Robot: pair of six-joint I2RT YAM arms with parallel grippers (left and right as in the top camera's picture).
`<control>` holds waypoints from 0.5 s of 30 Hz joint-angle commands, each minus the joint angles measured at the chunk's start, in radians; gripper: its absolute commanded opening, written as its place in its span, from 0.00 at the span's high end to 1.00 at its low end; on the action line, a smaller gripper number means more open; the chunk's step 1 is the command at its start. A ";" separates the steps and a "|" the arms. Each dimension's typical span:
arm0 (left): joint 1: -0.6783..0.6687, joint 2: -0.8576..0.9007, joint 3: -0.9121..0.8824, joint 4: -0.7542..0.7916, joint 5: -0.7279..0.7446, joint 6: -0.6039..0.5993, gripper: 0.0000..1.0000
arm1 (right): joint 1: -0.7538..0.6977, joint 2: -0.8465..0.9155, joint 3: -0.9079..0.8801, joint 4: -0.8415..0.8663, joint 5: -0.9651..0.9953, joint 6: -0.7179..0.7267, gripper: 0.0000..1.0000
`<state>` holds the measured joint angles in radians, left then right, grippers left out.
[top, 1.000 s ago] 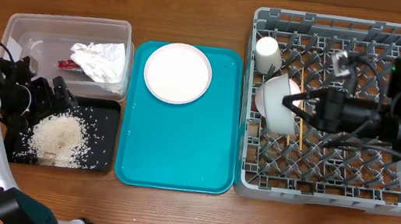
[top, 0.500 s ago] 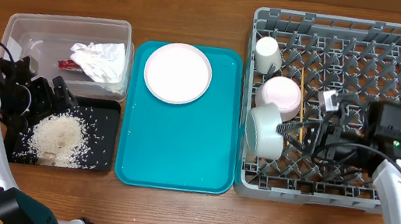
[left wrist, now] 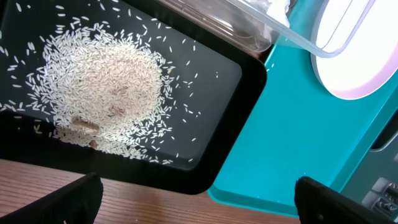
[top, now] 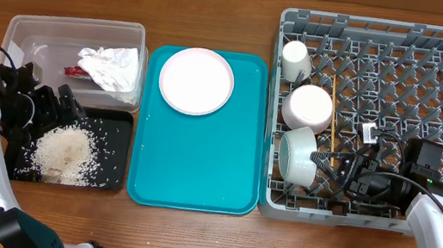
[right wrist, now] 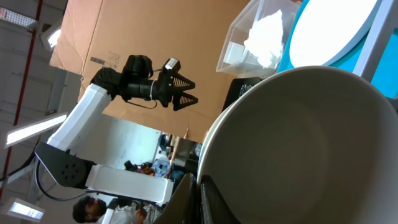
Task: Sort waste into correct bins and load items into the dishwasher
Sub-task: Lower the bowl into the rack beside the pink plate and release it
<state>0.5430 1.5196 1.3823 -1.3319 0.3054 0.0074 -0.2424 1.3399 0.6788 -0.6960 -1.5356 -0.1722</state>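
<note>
My right gripper (top: 318, 160) is shut on the rim of a small white bowl (top: 297, 156), which stands tilted on its side at the front left of the grey dishwasher rack (top: 383, 27). That bowl (right wrist: 311, 143) fills the right wrist view, its rim pinched between the fingers (right wrist: 214, 199). A second bowl (top: 308, 108) lies upside down behind it, with the white cup (top: 295, 60) further back and the chopsticks (top: 331, 141) beside them. The plate (top: 196, 80) rests on the teal tray (top: 199, 160). My left gripper (left wrist: 199, 202) hangs open over the black tray (top: 121, 127) of rice (top: 64, 152).
The clear tub (top: 30, 32) at the back left holds the crumpled napkin (top: 110, 67) and the red wrapper (top: 75, 71). Teal tray (left wrist: 292, 143) lies right next to the black tray (left wrist: 211, 81). Bare wooden table runs along the front edge.
My right arm has carried the bowl toward the rack's front left corner and lowered it there, uncovering the upside-down bowl behind. The left arm has not moved.
</note>
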 commanded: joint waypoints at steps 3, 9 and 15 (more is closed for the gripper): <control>-0.008 -0.005 0.019 0.001 -0.002 0.015 0.00 | -0.006 -0.002 -0.005 0.040 -0.033 0.075 0.96; -0.008 -0.005 0.019 0.001 -0.002 0.015 0.00 | -0.006 -0.002 -0.005 0.136 -0.033 0.210 0.96; -0.008 -0.005 0.019 0.001 -0.002 0.015 0.00 | -0.006 -0.002 -0.005 0.137 -0.033 0.229 0.96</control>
<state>0.5430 1.5196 1.3823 -1.3319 0.3054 0.0074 -0.2424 1.3399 0.6777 -0.5648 -1.5356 0.0174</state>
